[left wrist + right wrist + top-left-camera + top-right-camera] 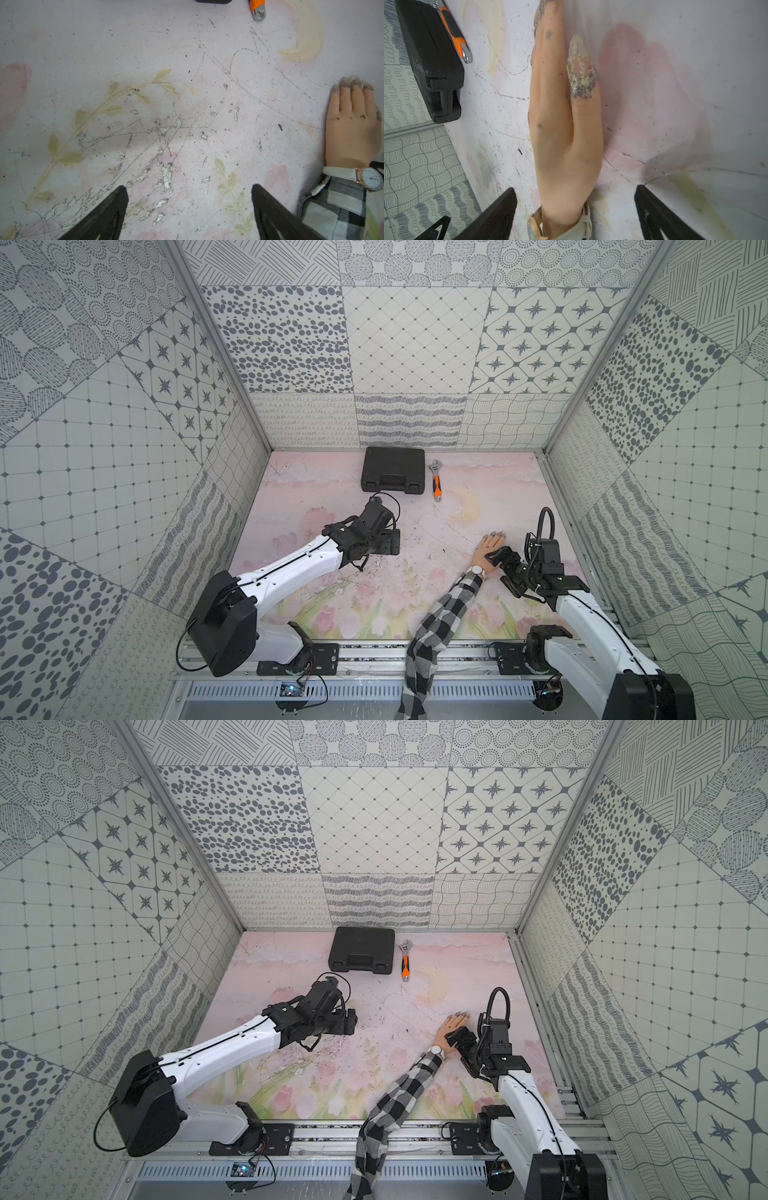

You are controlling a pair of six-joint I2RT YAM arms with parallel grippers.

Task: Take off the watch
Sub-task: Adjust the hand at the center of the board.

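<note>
Proximity is favouring the right gripper [494, 556]. It is hovering beside the mannequin hand [487, 545], on its right, with its jaws standing wide apart, not yet around the hand and holding nothing. The watch [477, 570] is sitting around the mannequin's wrist, right of centre in the lower half of both top views. In the right wrist view it is showing between the two fingers, back from their tips. The forearm in its checked sleeve [449, 614] is running diagonally from the bottom edge up and rightward, and the strap is crossing that axis. I judge the watch is needing to slide off along it, over the fingertips. The left gripper [392, 541] is waiting well apart near frame centre, jaws open over bare bench [415, 506], empty. Room is lying open ahead of the mannequin's fingertips, though the right wall is standing near. The wrench [437, 485] and black case [392, 470] are lying well clear at upper centre.
</note>
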